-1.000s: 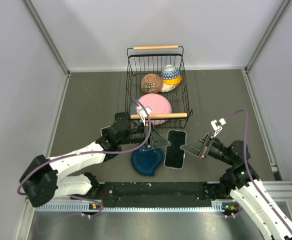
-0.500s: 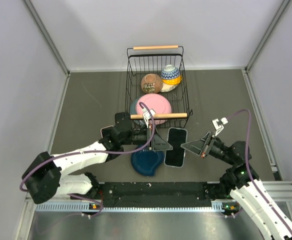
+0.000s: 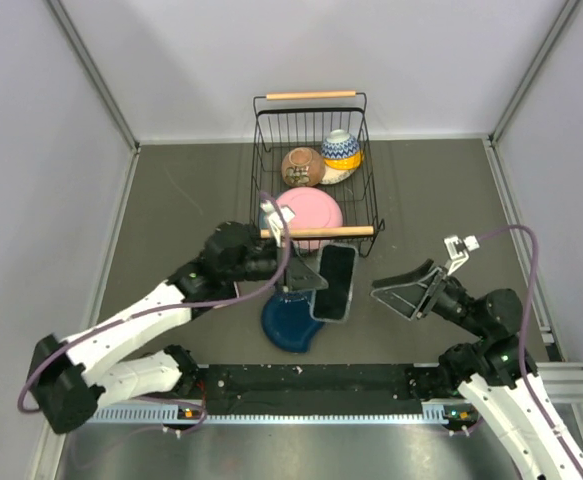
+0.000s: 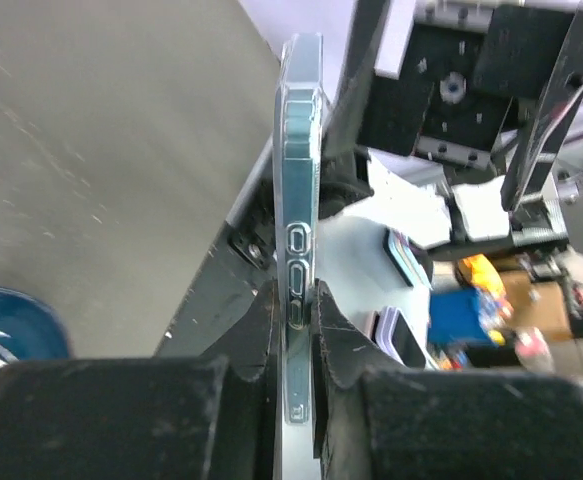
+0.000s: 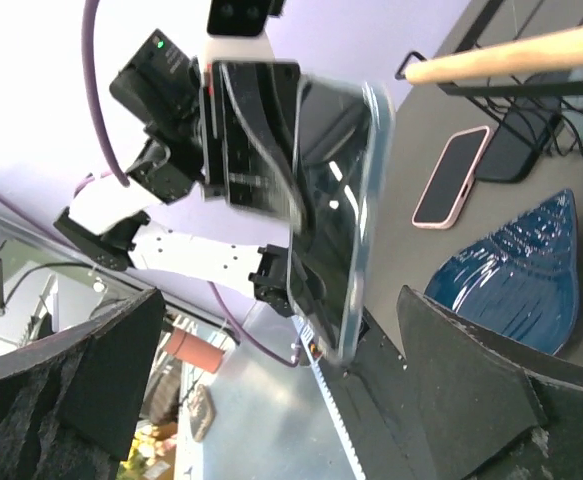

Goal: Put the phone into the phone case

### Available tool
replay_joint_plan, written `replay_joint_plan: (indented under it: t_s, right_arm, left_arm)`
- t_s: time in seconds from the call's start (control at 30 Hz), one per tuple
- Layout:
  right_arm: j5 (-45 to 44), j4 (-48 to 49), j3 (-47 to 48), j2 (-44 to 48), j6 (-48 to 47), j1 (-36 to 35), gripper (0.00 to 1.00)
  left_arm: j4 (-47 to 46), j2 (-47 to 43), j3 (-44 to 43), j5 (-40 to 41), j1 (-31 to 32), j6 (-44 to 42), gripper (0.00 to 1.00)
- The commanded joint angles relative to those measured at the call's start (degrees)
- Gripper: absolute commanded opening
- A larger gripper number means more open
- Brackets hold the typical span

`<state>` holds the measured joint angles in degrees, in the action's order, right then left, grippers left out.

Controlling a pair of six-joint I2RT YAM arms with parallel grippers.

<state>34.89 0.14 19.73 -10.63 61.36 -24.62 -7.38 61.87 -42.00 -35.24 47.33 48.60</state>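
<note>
**Clear plastic case up in L grip, phone already in**

Clear case is pinched by the middle of one long side in the left gripper, jaws closed tight on its faces. It's held off the table, dark face toward the right gripper. Right jaws are spread wide w/ nothing in them, near the case but apart. Pink phone lies flat on the table beyond the left arm, seen only from right wrist cam. A dark phone sits in the case. Step is prob. carrying off the cased phone. Next move needs the cased phone set down to the left, by the other phones. Table is matte dark grey, w/ pale walls around. Blue leaf dish lies below the case, wire basket behind.
</note>
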Motion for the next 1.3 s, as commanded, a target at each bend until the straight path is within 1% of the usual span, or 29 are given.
replay_joint_plan:
  t_s: [0.0,0.03,0.1,0.13,0.17,0.2,0.23,0.27,0.3,0.33,0.37,0.4,0.5,0.53,0.57,0.6,0.67,0.7,0.77,0.83,0.87,0.9,1.0,1.03,1.1,1.23,1.27]
  right_arm:
    - [-1.15,-5.76,4.97,1.75,-5.37,-0.43,0.99]
    - [-1.06,-6.29,5.23,1.93,-5.73,-0.51,0.99]
    - [-0.97,-7.96,5.67,2.37,-7.04,-0.43,0.99]
    - [-0.97,-8.4,5.94,2.46,-7.48,-0.51,0.99]
    - [-0.79,-9.36,6.11,2.46,-8.18,-0.43,0.99]
    - [-0.53,-9.63,6.2,2.46,-8.62,-0.51,0.99]
    - [-0.36,-9.9,6.46,2.37,-8.89,-0.51,0.99]
    - [-0.18,-10.33,6.64,2.28,-9.41,-0.43,0.99]
    - [0.26,-10.69,6.9,2.2,-9.77,-0.51,0.99]
    - [0.52,-11.12,7.51,2.11,-10.21,-0.51,0.99]
    - [0.79,-11.56,7.96,2.02,-11.26,-0.51,0.99]
    - [1.14,-12.87,8.39,2.02,-11.79,-0.43,0.99]
    - [2.28,-15.16,9.98,2.02,-13.64,-0.43,0.99]
    - [2.72,-15.43,10.24,2.19,-14.07,-0.43,0.99]
    - [3.07,-15.61,10.33,2.11,-14.08,-0.51,0.99]
    - [3.68,-15.7,10.42,2.2,-13.99,-0.43,0.99]
    - [4.74,-15.7,10.42,2.11,-13.55,-0.51,0.99]
    - [5.79,-15.79,10.51,2.02,-13.38,-0.43,0.99]
    - [6.67,-16.22,10.95,2.2,-13.55,-0.51,0.99]
    - [7.73,-16.4,11.38,2.28,-13.55,-0.43,0.99]
    - [8.25,-16.4,11.56,2.28,-13.46,-0.43,0.99]
    - [9.13,-16.49,11.82,2.2,-13.72,-0.51,0.99]
    - [9.93,-17.54,12.88,2.37,-14.52,-0.43,0.99]
    - [10.1,-17.54,13.32,2.37,-14.69,-0.43,0.99]
    - [10.63,-18.16,13.67,2.63,-15.31,-0.43,0.99]
    - [10.63,-18.77,13.85,3.69,-16.54,-0.51,0.99]
    - [10.63,-18.86,13.85,3.86,-16.63,-0.43,0.99]
  left_arm:
    - [12.28,-10.6,-7.74,2.29,-8.81,-8.51,0.0]
    - [15.08,-11.76,-8.62,2.29,-13.27,-9.48,0.0]
    - [23.69,-13.95,-12.65,2.55,-17.95,-13.34,0.0]
    - [26.6,-14.14,-14.24,2.64,-22.33,-16.31,0.0]
    - [32.98,-14.23,-17.73,2.98,-24.37,-18.08,0.0]
    - [35.91,-13.71,-19.51,3.68,-27.78,-19.41,0.0]
    - [38.46,-13.44,-21.0,5.95,-29.39,-22.2,0.0]
    - [43.36,-12.83,-23.46,7.28,-30.88,-23.36,0.0]
    - [45.33,-12.56,-24.26,8.6,-33.85,-24.33,0.0]
    - [47.43,-12.39,-24.97,11.05,-35.54,-25.3,0.0]
    - [48.85,-11.95,-25.67,10.99,-37.47,-25.74,0.0]
    - [50.95,-11.68,-25.85,10.64,-41.58,-26.27,0.0]
    - [54.3,-10.19,-26.12,10.9,-46.88,-30.13,0.0]
    - [55.88,-9.06,-26.29,12.99,-49.07,-31.88,0.0]
    - [57.72,-6.52,-26.99,18.75,-50.05,-32.25,0.0]
    - [59.74,-5.36,-26.91,19.5,-52.67,-32.6,0.0]
    - [59.94,-3.08,-25.86,19.42,-55.75,-33.92,0.0]
    - [59.5,-2.55,-25.24,19.08,-58.29,-34.44,0.0]
    - [56.52,-0.62,-23.23,19.07,-59.72,-36.11,0.0]
    - [55.2,1.4,-22.43,18.02,-62.79,-37.51,0.0]
    - [55.1,3.76,-22.34,17.93,-63.84,-38.13,0.0]
    - [55.19,5.18,-22.51,16.62,-65.94,-38.66,0.0]
    - [55.89,10.54,-23.57,11.88,-68.59,-40.24,0.0]
    - [56.24,11.6,-23.74,10.04,-68.95,-41.21,0.0]
    - [57.82,15.29,-24.45,8.8,-69.13,-42.35,0.0]
    - [60.9,20.22,-25.33,10.2,-69.65,-43.41,0.0]
    - [60.55,21.53,-24.89,7.32,-69.74,-43.5,0.0]
